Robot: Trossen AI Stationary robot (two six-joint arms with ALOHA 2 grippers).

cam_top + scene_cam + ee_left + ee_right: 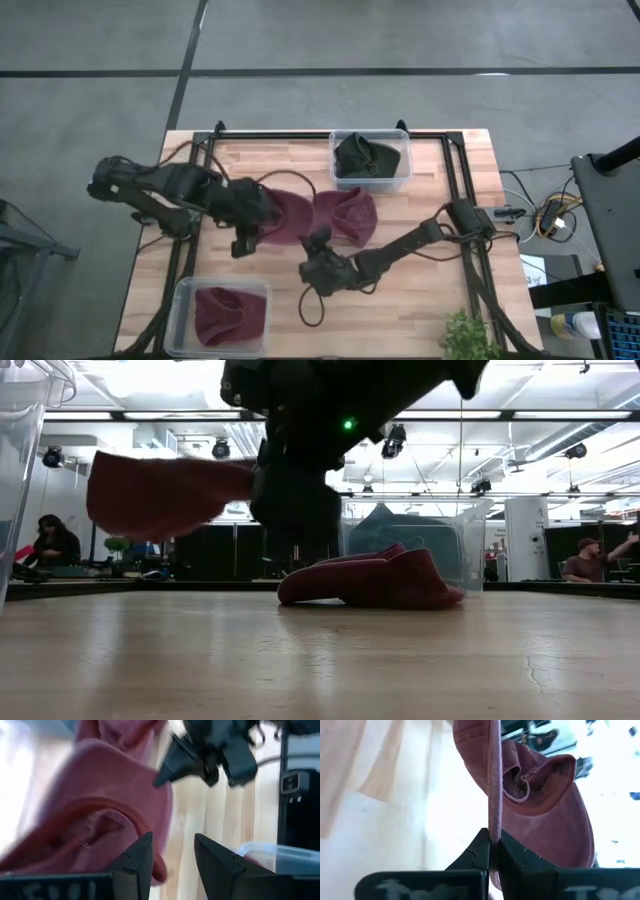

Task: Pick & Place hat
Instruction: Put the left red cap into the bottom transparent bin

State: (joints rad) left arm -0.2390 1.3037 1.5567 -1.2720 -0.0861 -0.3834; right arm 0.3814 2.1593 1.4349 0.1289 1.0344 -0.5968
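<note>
Two dark red hats are out on the table. One hat (288,215) (160,490) is lifted off the wood, and my right gripper (492,840) (318,243) is shut on its brim. The other hat (347,215) (370,580) lies flat on the table just to its right. My left gripper (172,845) (258,228) is open beside the lifted hat (100,810), on its left side, facing my right gripper (210,750). My right gripper pinches the lifted hat's brim edge (493,820) between its two shut fingers. The brim stands edge-on in the hold, and the crown (540,785) reaches away beyond the fingers. The hat is clear of the table. Whether my left gripper touches the hat cannot be told.
A clear bin (405,150) at the far edge holds a dark hat (365,158). A second clear bin (180,300) at the near left corner holds another red hat (228,312). A small plant (465,335) stands at the near right corner. The two loose hats are between the bins.
</note>
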